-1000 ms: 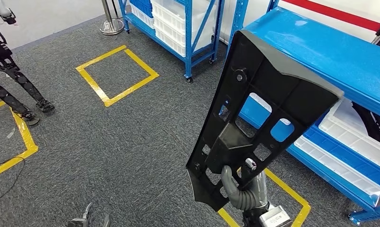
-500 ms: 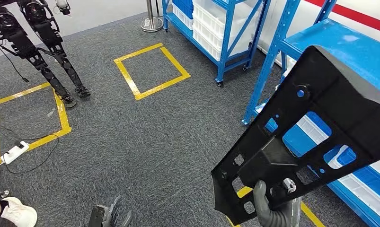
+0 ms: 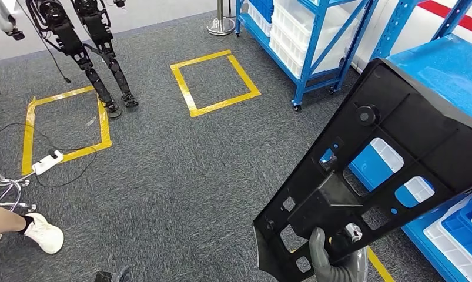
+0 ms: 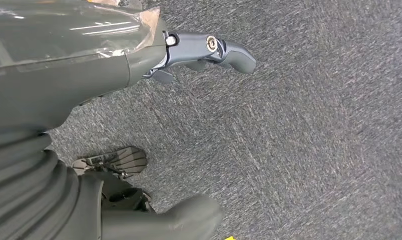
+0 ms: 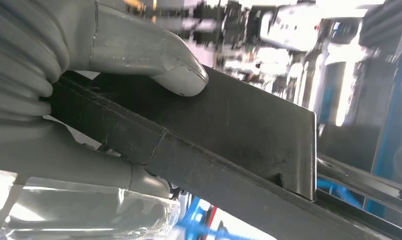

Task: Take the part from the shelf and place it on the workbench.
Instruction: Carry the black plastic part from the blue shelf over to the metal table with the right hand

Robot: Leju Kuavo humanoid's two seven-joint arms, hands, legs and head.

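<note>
Grey carpet (image 3: 180, 170) covers the floor, marked with yellow tape squares (image 3: 214, 82), one at 12 o'clock in the head view and another (image 3: 66, 126) at 10 o'clock. Blue shelving (image 3: 307, 44) with white bins stands at 1 o'clock, and a second blue shelf (image 3: 457, 70) runs along the 3 o'clock side, with white (image 3: 451, 249) and blue (image 3: 465, 226) bins on its lower level.

Next in size is the part (image 3: 377, 176), a long black plastic panel with ribs and several cut-out windows. It is off the shelf and held up in the air, tilted, its narrow end at 6 o'clock and its broad end reaching toward 2 o'clock, in front of the near shelf.

At 11 o'clock the black legs of another robot (image 3: 83, 41) stand on the carpet. A white power strip (image 3: 48, 163) with a cable lies at 9 o'clock, and a person's foot in a white shoe (image 3: 42, 232) shows at 8 o'clock.

The right hand (image 3: 333, 264) grips the panel's narrow end; in the right wrist view the thumb (image 5: 148, 55) presses on one face of the panel (image 5: 239, 130) and the fingers wrap beneath it.

The left hand (image 4: 153, 145) hangs over the carpet (image 4: 314, 125), holding nothing, its fingers (image 4: 214, 50) spread from the thumb (image 4: 173, 220).
</note>
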